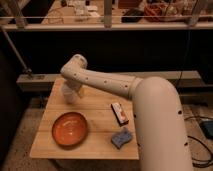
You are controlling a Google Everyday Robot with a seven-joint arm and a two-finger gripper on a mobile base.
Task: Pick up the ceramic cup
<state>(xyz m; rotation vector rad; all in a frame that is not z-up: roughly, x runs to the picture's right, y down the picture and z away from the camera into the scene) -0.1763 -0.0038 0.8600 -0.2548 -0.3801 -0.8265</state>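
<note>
The ceramic cup [67,94] is a small whitish-grey cup standing upright on the wooden table [100,125] near its far left corner. My arm reaches from the lower right across the table to the cup. The gripper [75,91] is at the end of the arm, right at the cup's right side and mostly hidden behind the wrist. I cannot tell whether it touches the cup.
A wide orange bowl [70,129] sits at the front left of the table. A small white and dark bar [119,112] lies mid-right, and a blue sponge [121,137] lies near the front right. A dark counter with railings stands behind the table.
</note>
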